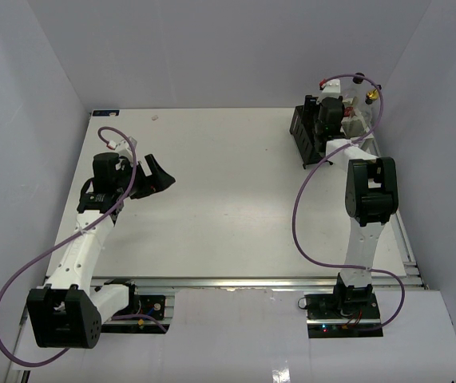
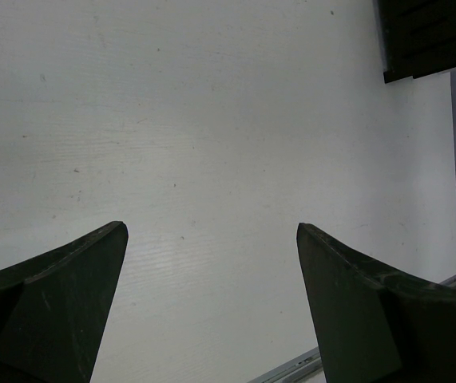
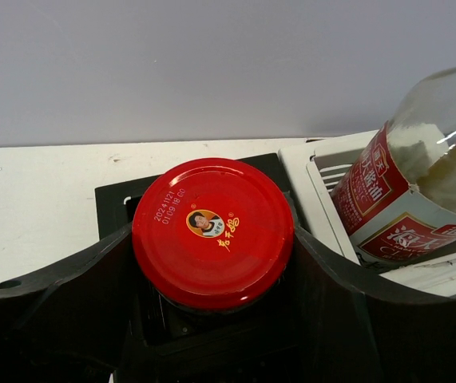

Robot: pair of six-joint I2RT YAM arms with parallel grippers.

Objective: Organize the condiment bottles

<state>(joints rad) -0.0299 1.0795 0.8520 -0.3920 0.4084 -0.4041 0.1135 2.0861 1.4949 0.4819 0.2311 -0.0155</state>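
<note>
The dark jar with the red lid stands in a compartment of the black rack. My right gripper is closed round it, a finger against each side of the lid; the top view shows this gripper over the rack at the far right. The red-labelled bottle leans in the white rack beside it. A gold-topped bottle stands behind. My left gripper is open and empty above bare table. The two spice shakers are not visible.
The black rack and white rack sit at the table's far right corner against the walls. A corner of the black rack shows in the left wrist view. A metal rail runs along the near edge.
</note>
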